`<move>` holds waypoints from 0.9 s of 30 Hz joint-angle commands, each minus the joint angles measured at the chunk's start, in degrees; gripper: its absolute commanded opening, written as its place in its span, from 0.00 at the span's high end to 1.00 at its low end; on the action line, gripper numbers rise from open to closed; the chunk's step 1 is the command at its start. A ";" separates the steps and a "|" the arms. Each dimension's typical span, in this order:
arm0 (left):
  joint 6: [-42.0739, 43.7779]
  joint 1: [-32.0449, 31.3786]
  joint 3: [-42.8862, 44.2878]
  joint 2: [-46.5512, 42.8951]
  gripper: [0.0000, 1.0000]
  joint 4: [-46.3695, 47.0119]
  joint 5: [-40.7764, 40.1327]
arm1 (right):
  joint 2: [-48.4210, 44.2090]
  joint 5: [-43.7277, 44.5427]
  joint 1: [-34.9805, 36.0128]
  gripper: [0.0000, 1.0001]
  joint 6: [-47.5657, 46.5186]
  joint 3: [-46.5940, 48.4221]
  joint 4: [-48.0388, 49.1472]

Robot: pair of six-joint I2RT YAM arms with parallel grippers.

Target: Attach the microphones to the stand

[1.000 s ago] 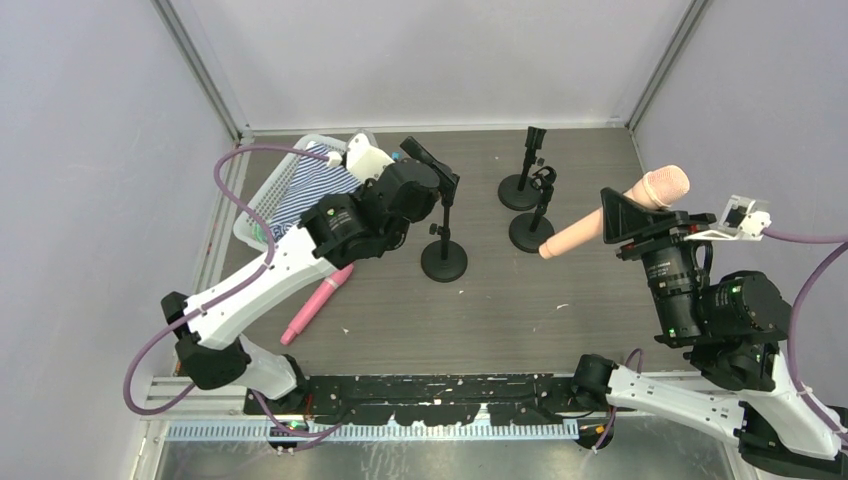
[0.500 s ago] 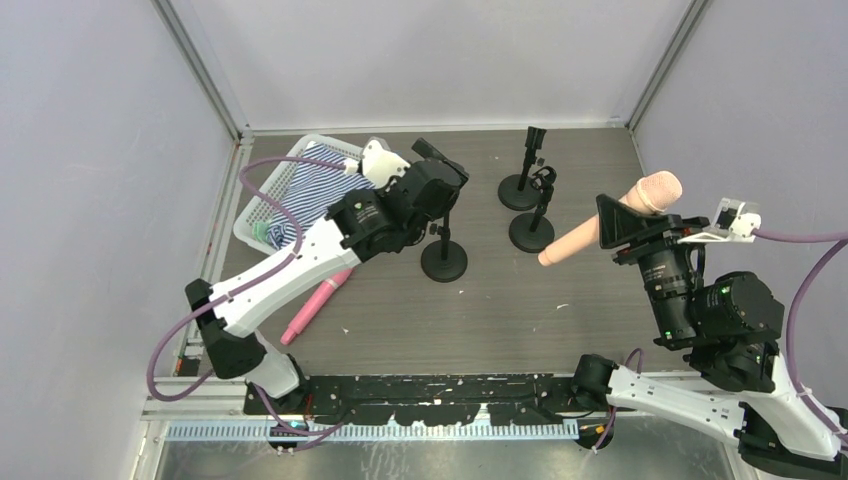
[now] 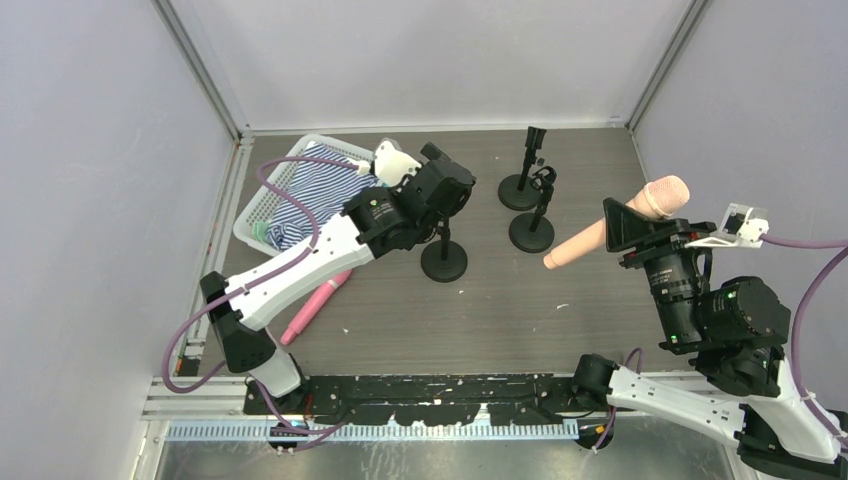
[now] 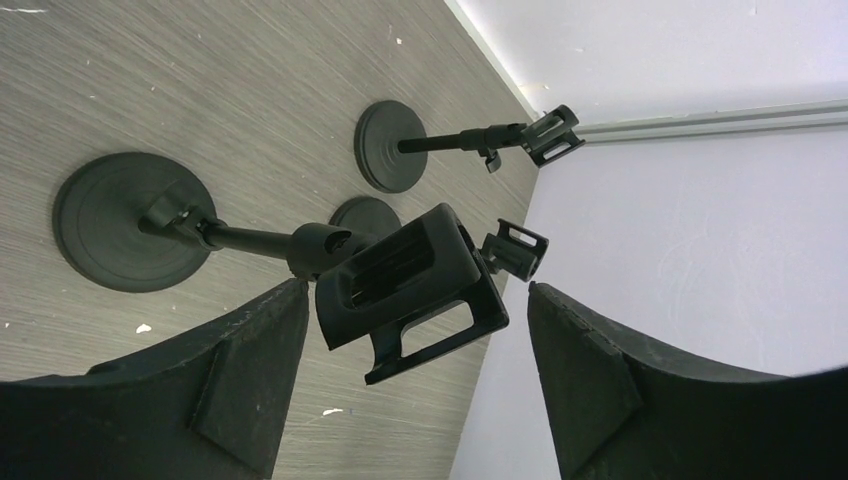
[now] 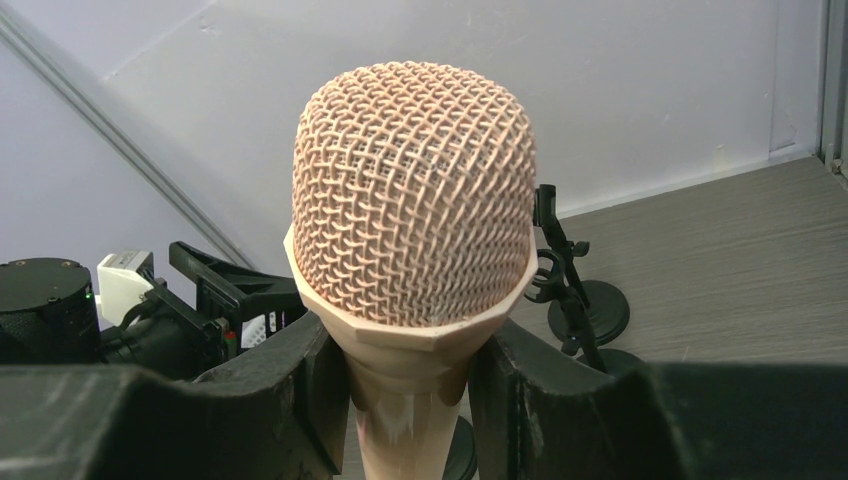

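The peach-beige microphone (image 3: 610, 228) is tilted above the table's right side, head up, with my right gripper (image 3: 628, 225) shut on its neck. In the right wrist view its mesh head (image 5: 412, 200) fills the middle, above my right gripper (image 5: 410, 365). A pink microphone (image 3: 318, 303) lies flat at the left. My left gripper (image 3: 447, 188) hangs over the near-left stand (image 3: 444, 262). In the left wrist view that stand's black clip (image 4: 405, 285) sits between the open fingers (image 4: 250, 375) of my left gripper (image 4: 415, 295), with a gap on the right side.
Two more black stands (image 3: 520, 190) (image 3: 532, 232) stand at the back centre, seen also in the left wrist view (image 4: 392, 147). A white basket (image 3: 262, 200) with striped cloth sits at the back left. Grey walls close in on three sides.
My left arm has moved slightly right and down, bringing its gripper over the near-left stand's clip. The right arm has shifted slightly, still holding the peach-beige microphone.
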 commanded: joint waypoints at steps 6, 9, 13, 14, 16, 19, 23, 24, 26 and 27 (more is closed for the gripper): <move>-0.07 2.15 -0.09 -1.62 0.36 1.25 -0.05 | -0.80 1.05 0.10 0.99 1.09 0.06 1.10; 0.60 2.87 -0.11 -1.45 0.40 1.52 0.95 | -0.72 1.04 0.07 0.99 1.13 0.06 1.11; 1.84 3.86 0.17 -0.93 0.43 1.22 2.93 | -0.64 1.12 0.05 0.99 0.99 0.26 0.80; 2.38 4.20 0.10 -0.82 0.45 1.44 3.85 | -0.59 1.10 0.09 0.99 0.92 0.48 0.57; 5.47 4.78 -0.23 -0.68 0.50 2.69 5.89 | -0.54 1.15 0.08 0.99 0.76 0.87 -0.05; 11.98 5.73 -0.64 -0.69 0.60 5.14 9.36 | -0.47 0.89 0.06 0.99 0.22 1.55 -1.00; 22.69 7.78 -0.87 -0.99 0.72 7.28 16.81 | -0.13 0.47 0.07 0.99 -0.79 2.43 -2.82; 26.06 8.27 -1.59 -1.39 0.75 8.48 18.63 | 0.02 0.26 0.08 0.99 -0.88 2.63 -3.26; 30.88 9.09 -2.86 -2.56 0.77 9.17 20.67 | -0.01 -0.20 0.07 0.99 -0.89 2.71 -3.85; 32.99 9.61 -3.53 -3.11 0.77 9.62 21.91 | 0.00 -0.38 0.05 0.99 -0.94 2.69 -4.03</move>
